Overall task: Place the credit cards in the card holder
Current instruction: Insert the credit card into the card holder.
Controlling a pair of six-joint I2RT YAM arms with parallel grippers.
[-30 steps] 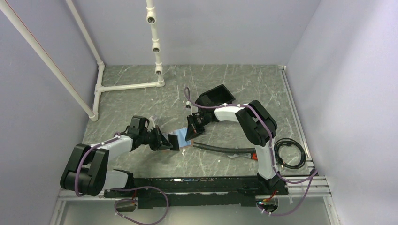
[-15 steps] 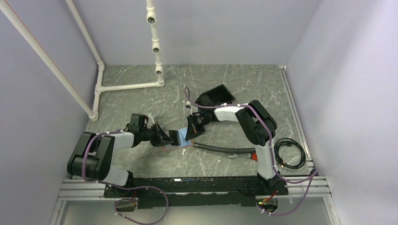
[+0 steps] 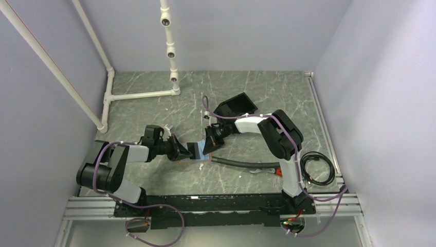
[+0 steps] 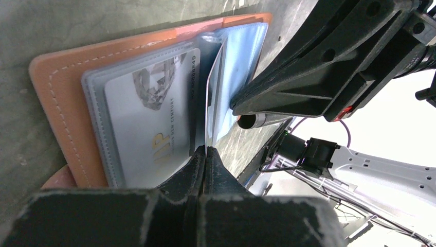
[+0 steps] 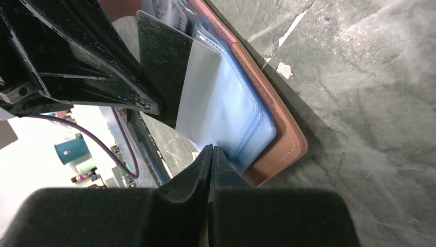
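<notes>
A: What is being changed over the last second?
B: The left arm is being folded in at the elbow. The left gripper is being brought closer over the card holder from the robot's left, so less of the blue inside is being left exposed in the top view. The right arm is not being moved noticeably.
A: Meaning for the task?
B: Insertion is being attempted and is judged to be mid-way. One credit card is being presented on edge at the fold, between the sleeve pages, and is not seated yet. A VIP card is already being carried in the clear sleeve beside it.
A: Gripper states?
B: The left gripper is being kept closed on the credit card's near edge. The right gripper is being held closed too, tips touching the edge of the blue plastic sleeve. Whether film is being pinched cannot be told.
A: Holder location?
B: It is lying open on the tabletop, leather side down, between the two grippers. The credit card is being held just beside the right gripper's tips, tilted toward the blue plastic sleeve.
A: Next?
B: Probably the card edge is being lined up with a sleeve mouth. Risk: the sleeve being buckled or the holder being dragged.
</notes>
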